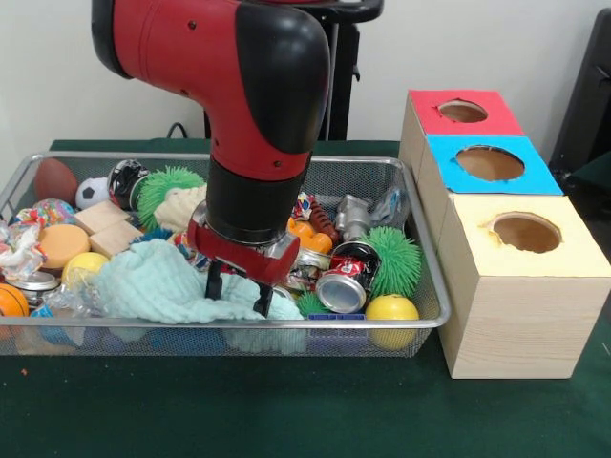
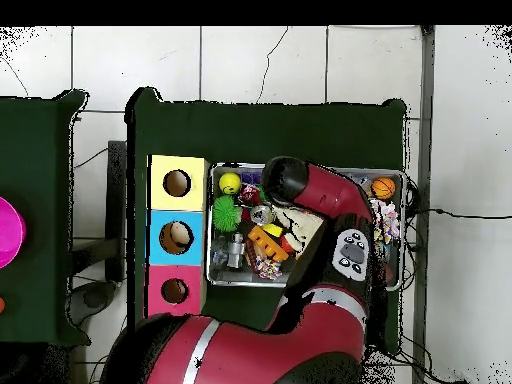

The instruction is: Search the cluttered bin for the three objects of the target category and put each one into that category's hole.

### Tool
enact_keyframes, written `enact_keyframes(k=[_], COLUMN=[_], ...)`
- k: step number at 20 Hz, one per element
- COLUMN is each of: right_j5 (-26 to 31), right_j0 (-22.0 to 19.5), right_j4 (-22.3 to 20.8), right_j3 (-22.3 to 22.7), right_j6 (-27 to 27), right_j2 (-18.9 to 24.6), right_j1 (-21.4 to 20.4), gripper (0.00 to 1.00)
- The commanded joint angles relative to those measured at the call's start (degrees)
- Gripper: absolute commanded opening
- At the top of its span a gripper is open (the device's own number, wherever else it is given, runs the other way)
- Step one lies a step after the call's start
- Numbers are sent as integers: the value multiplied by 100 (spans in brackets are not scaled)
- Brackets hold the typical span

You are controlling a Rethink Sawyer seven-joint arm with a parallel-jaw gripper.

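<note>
Two fingers of tool [image 1: 239,288] spread apart, nothing held, tips pressing into pale blue cloth [image 1: 162,284] inside bin [image 1: 434,315] on tabletop. Target category unclear. Judgement: pinch cloth, lift it aside w/o dragging crushed cans [image 1: 346,279] just beside tool, then re-search underneath.

a plain off-white wall [image 1: 535,48] rises behind a table covered in dark green cloth [image 1: 286,410]. from above, the floor of large pale square tiles [image 2: 260,65] shows thin cracks and dark grout lines. a second dark green table [image 2: 35,200] stands just beside the first, a bright pink round object [image 2: 8,232] at its edge. thin black cables [image 2: 445,215] trail across the tiles.
</note>
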Motion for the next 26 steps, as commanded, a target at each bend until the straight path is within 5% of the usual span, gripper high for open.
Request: enact_keyframes(k=[1, 6, 11, 20, 26], right_j5=[-1071, -1596, -1405, -171, -120], right_j0=[-33, -61, -83, -30, -54], right_j4=[-185, -326, -263, -124, -125], right_j3=[1610, 2255, 2703, 2417, 2406], right_j6=[897, 914, 805, 589, 607], right_j2=[996, 1013, 986, 792, 831], right_j1=[19, -184, -526, -692, -705], gripper=[100, 100, 100, 100, 100])
